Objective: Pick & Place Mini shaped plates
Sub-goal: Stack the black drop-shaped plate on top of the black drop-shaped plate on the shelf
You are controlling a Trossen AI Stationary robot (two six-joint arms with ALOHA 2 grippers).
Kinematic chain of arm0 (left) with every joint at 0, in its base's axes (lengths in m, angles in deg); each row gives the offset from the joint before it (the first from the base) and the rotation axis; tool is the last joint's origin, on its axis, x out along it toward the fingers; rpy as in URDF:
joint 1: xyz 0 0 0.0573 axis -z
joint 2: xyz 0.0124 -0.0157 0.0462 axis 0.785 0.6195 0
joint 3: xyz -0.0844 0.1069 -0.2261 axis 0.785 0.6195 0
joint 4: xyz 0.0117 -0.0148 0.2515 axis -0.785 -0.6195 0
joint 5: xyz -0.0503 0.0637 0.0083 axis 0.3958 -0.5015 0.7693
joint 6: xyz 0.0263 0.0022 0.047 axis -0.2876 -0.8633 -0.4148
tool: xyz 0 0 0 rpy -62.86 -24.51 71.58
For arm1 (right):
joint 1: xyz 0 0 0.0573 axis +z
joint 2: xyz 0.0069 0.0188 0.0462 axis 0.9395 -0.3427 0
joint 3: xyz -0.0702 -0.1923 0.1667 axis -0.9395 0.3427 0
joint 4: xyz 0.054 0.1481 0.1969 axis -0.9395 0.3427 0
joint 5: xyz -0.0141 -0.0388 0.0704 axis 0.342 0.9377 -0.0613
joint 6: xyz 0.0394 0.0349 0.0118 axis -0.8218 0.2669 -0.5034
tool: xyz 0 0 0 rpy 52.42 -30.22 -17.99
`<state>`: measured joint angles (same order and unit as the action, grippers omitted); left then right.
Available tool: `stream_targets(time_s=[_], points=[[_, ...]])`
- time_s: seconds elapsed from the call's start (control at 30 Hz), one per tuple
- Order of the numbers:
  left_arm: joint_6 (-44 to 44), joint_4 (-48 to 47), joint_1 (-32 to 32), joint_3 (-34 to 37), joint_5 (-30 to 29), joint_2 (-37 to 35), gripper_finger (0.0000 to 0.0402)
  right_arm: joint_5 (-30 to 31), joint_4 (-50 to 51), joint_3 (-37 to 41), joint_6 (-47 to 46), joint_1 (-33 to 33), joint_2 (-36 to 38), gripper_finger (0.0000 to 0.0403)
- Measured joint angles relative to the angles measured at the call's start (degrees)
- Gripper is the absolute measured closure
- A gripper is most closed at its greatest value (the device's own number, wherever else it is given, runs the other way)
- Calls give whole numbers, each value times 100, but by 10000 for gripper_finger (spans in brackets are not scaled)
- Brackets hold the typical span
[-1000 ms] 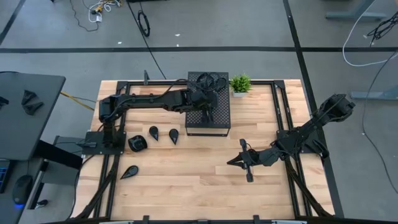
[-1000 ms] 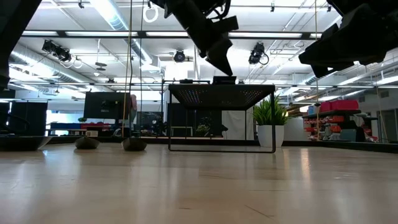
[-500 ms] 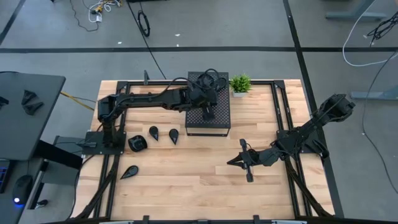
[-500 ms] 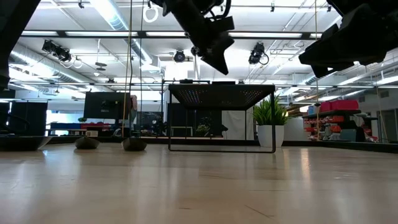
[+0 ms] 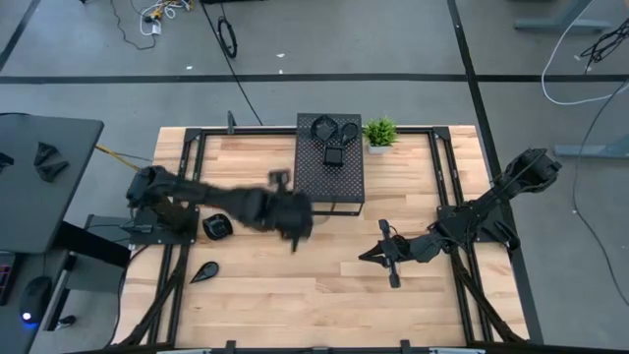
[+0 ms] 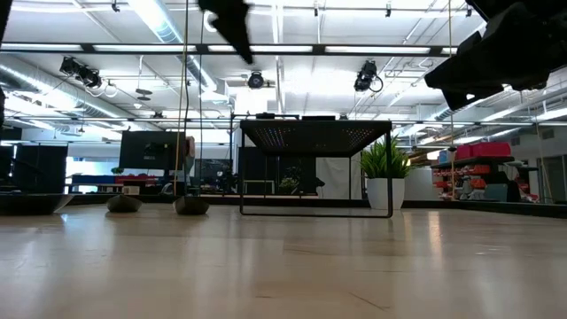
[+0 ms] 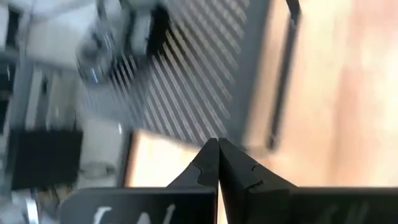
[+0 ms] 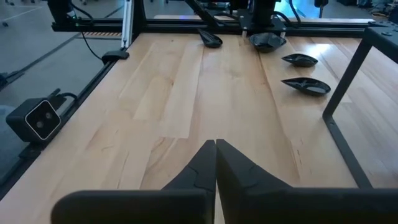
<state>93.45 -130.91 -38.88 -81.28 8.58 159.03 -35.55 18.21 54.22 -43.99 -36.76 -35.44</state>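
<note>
Wooden table (image 5: 324, 275): three plates (image 5: 334, 157) atop perforated box (image 5: 330, 187), four on wood; both claws (image 7: 217, 152) (image 8: 215, 149) closed, empty.

From where I stood, nothing could be read: no text, label, brand, number or sign showed clearly on the table (image 5: 295, 275), the arms or the black perforated box (image 5: 330, 167). The shelves and screens in the room beyond carried only coloured shapes too small and blurred to make out any words.
</note>
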Motion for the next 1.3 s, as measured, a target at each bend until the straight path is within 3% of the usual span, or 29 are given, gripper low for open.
stream_targets(time_s=[0.2,0.43,0.53,0.73,0.83,0.97,1.3], points=[[3284,-1646,1434,18,-107,114,397,108,-30,0,45,-26,0,389],[6940,-2522,2754,321,-344,113,387,114,-99,0,127,-221,-2,389],[7841,-2599,3076,706,195,111,369,114,-118,0,126,-297,-1,389],[8188,-2492,3593,1559,2542,115,307,114,-150,0,120,-355,-2,389],[7790,-2119,3940,1978,3198,115,281,114,-155,0,111,-355,-2,389],[7297,-1381,4385,2484,3408,115,270,114,-216,0,105,-355,-2,389],[8152,-203,4601,3773,3414,4,275,114,-327,0,183,-355,-2,389]])
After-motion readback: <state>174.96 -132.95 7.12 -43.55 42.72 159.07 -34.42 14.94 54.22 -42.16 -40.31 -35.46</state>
